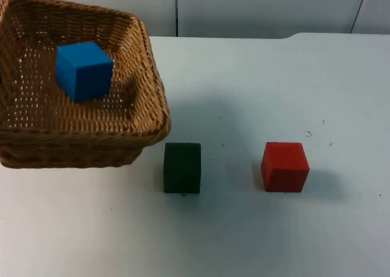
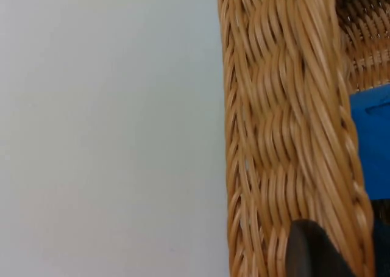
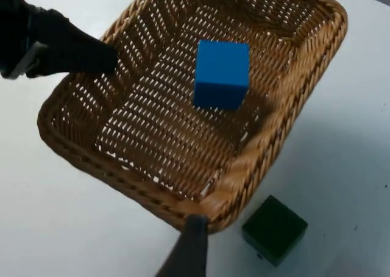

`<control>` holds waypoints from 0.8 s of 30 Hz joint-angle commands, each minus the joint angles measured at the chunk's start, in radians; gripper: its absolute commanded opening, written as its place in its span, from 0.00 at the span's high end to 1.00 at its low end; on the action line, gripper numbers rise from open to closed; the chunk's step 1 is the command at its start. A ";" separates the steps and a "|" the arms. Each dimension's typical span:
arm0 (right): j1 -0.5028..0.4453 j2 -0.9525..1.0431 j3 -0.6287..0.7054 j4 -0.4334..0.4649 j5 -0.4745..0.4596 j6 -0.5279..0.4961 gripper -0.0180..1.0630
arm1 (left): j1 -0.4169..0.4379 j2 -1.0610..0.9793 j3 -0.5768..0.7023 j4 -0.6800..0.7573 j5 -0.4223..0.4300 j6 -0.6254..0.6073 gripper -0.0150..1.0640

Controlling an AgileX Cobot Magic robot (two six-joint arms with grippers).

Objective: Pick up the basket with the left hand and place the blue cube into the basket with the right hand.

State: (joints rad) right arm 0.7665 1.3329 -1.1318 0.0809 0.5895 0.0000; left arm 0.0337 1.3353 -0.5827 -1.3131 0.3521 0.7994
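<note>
The wicker basket [image 1: 143,75] occupies the upper left of the top view, with the blue cube [image 1: 84,70] resting inside it on the woven floor. The left gripper [image 3: 91,54] is clamped on the basket's rim in the right wrist view; whether the right gripper [image 3: 189,252] is wide or narrow cannot be told. On the white bench [image 1: 256,240], a dark green cube [image 1: 182,168] sits just beside the basket's lower right corner, and a red cube [image 1: 285,166] lies well apart to its right.

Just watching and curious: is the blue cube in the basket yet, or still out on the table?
In. The blue cube sits on the woven floor of the basket, walls all around it.
</note>
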 commanded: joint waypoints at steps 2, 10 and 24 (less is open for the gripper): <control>0.001 -0.043 0.034 0.004 -0.014 0.005 0.22 | 0.036 -0.002 -0.011 -0.019 0.028 0.051 0.99; 0.001 -0.124 0.053 0.002 0.026 0.012 0.22 | 0.073 0.146 -0.069 -0.026 0.070 0.171 0.99; 0.001 -0.221 0.053 0.002 0.077 0.027 0.22 | 0.075 0.337 -0.117 -0.178 0.020 0.355 0.99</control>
State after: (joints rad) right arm 0.7665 1.1226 -1.0808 0.0809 0.6655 0.0239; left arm 0.1051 1.6721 -0.6886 -1.4520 0.3662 1.1311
